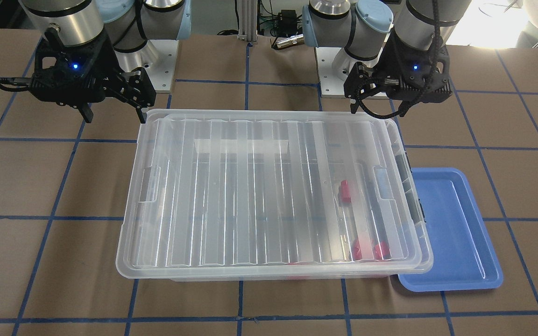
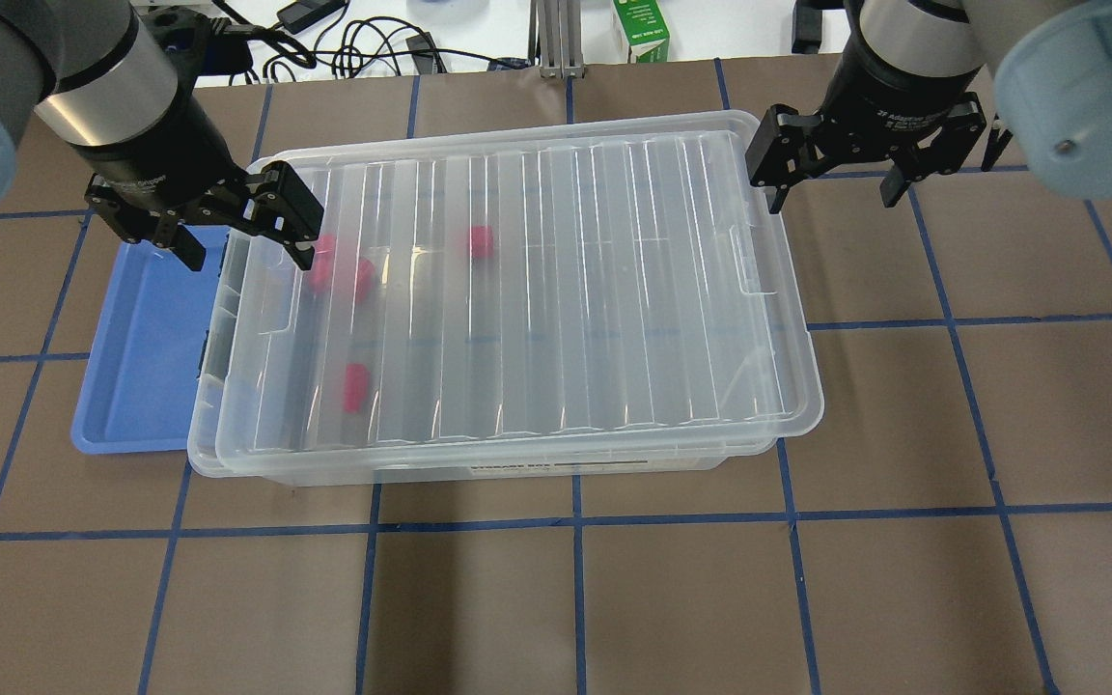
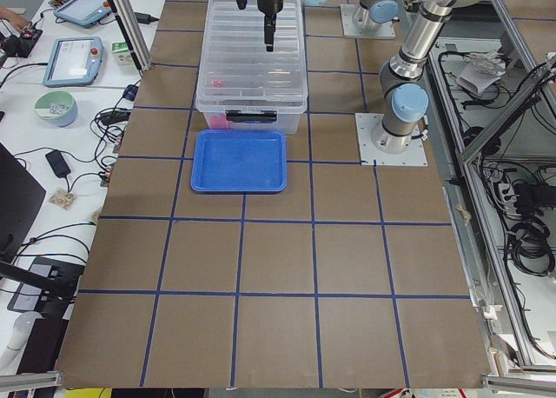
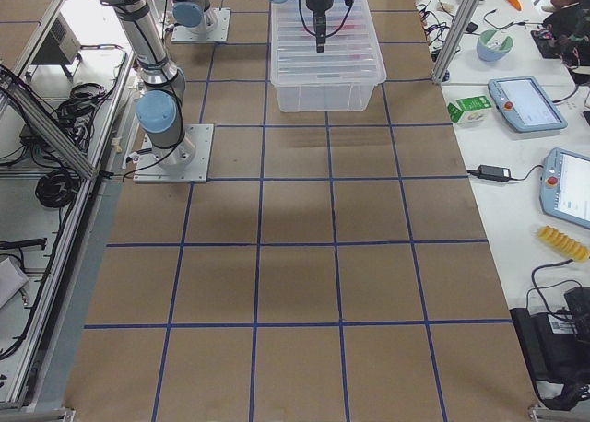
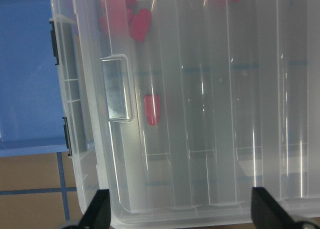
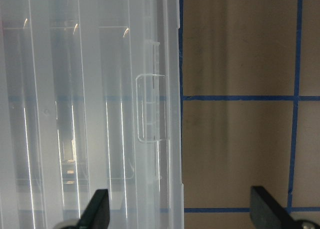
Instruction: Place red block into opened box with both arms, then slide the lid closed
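Observation:
The clear box [image 2: 517,470] stands mid-table with the ribbed lid [image 2: 566,290] lying on it, shifted slightly so the box rim [image 1: 411,186] shows at the blue-tray end. The red block [image 2: 355,388] [image 1: 344,191] [image 5: 152,109] lies inside under the lid, near that end. Other red pieces [image 2: 342,270] lie further along the floor. My left gripper [image 2: 247,253] [image 1: 376,105] hovers open over the lid's end by its handle slot [image 5: 117,94]. My right gripper [image 2: 834,193] [image 1: 114,112] is open, holding nothing, just outside the lid's opposite far corner.
A blue tray [image 2: 146,347] [image 1: 451,224] sits against the box's left end. Arm bases [image 1: 157,65] stand behind the box. Cables and a green carton [image 2: 640,29] lie past the table's far edge. Brown surface with blue tape lines surrounds the box.

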